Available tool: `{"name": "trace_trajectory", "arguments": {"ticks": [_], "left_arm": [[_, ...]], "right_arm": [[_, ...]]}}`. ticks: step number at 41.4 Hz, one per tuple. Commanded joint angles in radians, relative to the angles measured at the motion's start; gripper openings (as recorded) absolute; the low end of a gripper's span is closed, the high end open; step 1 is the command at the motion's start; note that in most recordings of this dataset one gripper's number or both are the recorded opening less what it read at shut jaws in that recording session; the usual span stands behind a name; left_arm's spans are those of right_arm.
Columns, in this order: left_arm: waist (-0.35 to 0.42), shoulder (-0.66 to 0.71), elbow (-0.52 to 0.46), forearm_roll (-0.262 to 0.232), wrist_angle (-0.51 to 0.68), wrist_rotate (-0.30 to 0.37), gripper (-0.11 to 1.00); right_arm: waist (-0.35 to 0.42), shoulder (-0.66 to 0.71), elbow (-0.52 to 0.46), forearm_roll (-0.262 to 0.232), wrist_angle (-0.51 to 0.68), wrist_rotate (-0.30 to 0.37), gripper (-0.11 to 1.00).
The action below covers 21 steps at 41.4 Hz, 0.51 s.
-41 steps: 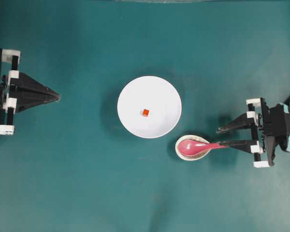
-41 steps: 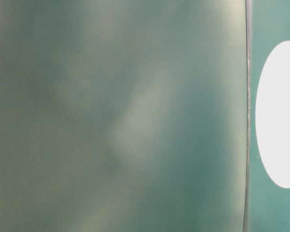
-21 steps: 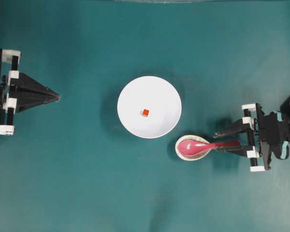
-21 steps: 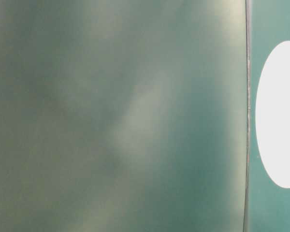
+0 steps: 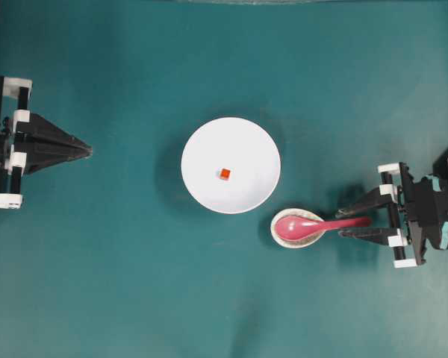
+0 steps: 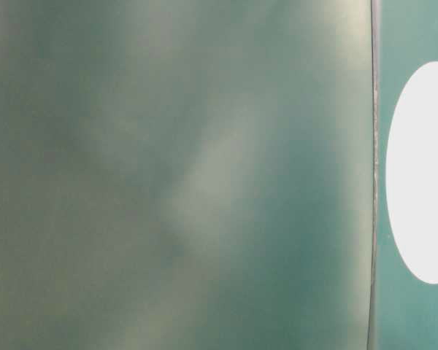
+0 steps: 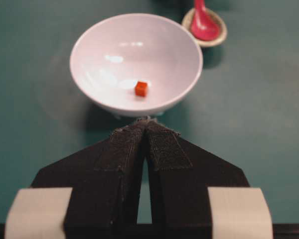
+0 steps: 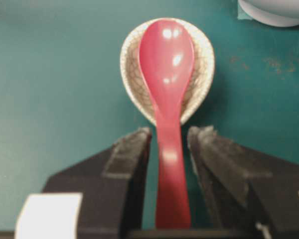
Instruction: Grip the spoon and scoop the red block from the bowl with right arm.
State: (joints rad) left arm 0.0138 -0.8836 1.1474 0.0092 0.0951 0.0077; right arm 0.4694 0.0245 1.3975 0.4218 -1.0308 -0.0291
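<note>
Table-level view is useless to us: blur plus a white oval cut off at the right edge. Right gripper (image 8: 170,144) has its jaws apart, straddling the spoon (image 8: 167,74) handle; we see gaps on both sides, no clamp. Spoon's scoop sits in the speckled spoon rest (image 5: 285,237) beside the bowl (image 5: 246,145). Red block (image 5: 225,174) lies mid-bowl. Left gripper (image 7: 146,124) has its jaws together, holding nothing.

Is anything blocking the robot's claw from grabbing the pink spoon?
No, nothing visible blocks it. The right end effector is open, and the spoon handle already lies in the gap between its fingers. The spoon's scoop rests in the small speckled dish, out beyond the fingertips.
</note>
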Motion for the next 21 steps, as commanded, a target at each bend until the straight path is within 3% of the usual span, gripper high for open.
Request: {"name": "trace_trajectory", "arguments": {"ticks": [1,21], "left_arm": [[0.002,0.005,-0.023,0.002,-0.003,-0.002,0.00],[0.002,0.002,-0.023,0.003,-0.003,-0.002,0.00]], "right_arm": [[0.005,-0.006,-0.002,0.003,-0.003,0.005,0.44],[0.015,-0.006,0.015,0.005,-0.003,0.048,0.43]]}}
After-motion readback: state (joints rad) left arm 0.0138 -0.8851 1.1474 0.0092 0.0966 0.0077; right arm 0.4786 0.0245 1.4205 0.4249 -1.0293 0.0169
